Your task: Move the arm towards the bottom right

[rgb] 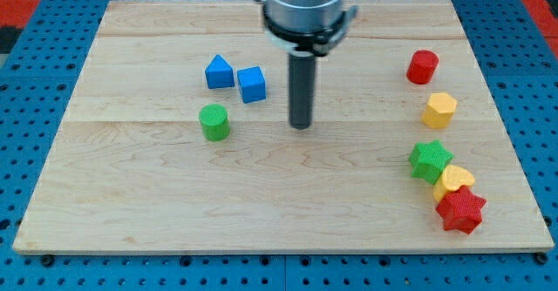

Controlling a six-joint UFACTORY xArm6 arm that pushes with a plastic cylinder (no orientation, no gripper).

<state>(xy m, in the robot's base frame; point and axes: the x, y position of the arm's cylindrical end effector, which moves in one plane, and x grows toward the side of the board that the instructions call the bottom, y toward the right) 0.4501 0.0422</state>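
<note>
My tip rests on the wooden board near its middle. A blue cube lies just up and left of the tip, with a blue triangle beside it. A green cylinder sits to the tip's left. At the view's right stand a red cylinder and a yellow hexagon-like block. Lower right holds a green star, a yellow heart and a red star, packed close together.
The arm's grey body hangs over the board's top middle. A blue pegboard surface surrounds the board on all sides.
</note>
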